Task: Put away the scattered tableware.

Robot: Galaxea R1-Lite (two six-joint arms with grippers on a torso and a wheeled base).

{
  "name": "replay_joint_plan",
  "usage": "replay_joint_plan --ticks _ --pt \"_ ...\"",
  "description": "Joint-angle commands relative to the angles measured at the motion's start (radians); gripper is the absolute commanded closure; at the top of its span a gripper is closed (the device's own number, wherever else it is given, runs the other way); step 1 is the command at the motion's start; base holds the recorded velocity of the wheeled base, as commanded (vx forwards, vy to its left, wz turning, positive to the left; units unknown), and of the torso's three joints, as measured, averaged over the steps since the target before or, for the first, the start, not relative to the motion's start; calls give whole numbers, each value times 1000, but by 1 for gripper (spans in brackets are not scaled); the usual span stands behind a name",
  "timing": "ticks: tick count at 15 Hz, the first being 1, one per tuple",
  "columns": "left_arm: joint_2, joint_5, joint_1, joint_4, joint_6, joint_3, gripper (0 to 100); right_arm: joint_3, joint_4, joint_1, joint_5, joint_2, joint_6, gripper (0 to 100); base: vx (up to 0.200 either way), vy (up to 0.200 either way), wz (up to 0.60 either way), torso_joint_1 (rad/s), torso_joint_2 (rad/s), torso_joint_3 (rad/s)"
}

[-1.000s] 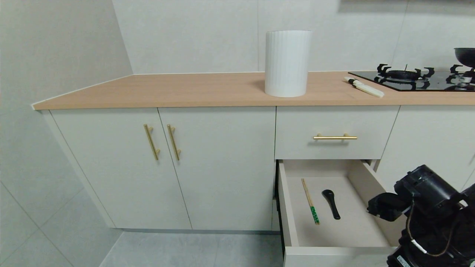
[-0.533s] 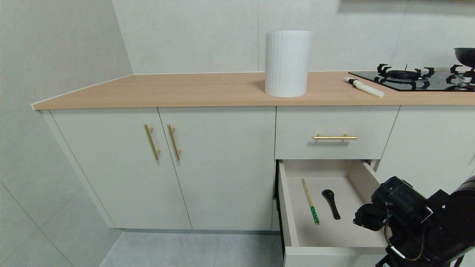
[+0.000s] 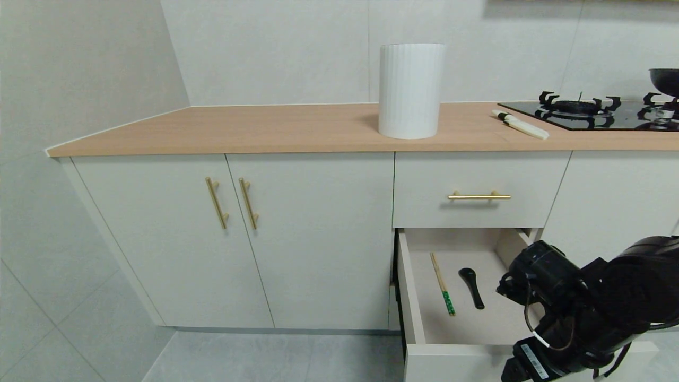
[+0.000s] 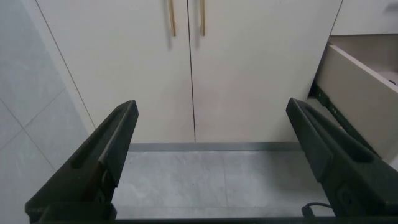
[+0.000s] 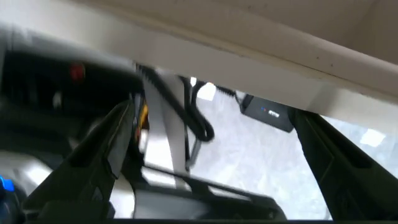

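Resting on wooden countertop (image 3: 265,129) are canister (image 3: 411,90) and utensil (image 3: 521,125).

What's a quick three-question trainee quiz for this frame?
1. True or false: the drawer is shut.
2. What lies beside the spoon in it? A. chopsticks B. fork C. plate
3. Is the left gripper open or shut?
Key: 1 false; 2 A; 3 open.
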State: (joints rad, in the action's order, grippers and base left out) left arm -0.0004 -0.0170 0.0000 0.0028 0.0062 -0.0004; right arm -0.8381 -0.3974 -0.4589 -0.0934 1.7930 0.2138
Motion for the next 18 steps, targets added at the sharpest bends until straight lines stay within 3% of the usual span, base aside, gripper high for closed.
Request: replay_joint_plan --ticks 1,9,18 --pt "0 0 0 -1 0 0 0 -27 26 0 -32 52 32 0 0 0 0 0 0 0" --pt "0 0 0 0 0 -1 0 -104 239 19 -127 181 65 0 0 0 0 0 0 0" --pt "0 0 0 0 0 0 0 -95 654 138 -137 339 67 0 0 0 0 0 0 0"
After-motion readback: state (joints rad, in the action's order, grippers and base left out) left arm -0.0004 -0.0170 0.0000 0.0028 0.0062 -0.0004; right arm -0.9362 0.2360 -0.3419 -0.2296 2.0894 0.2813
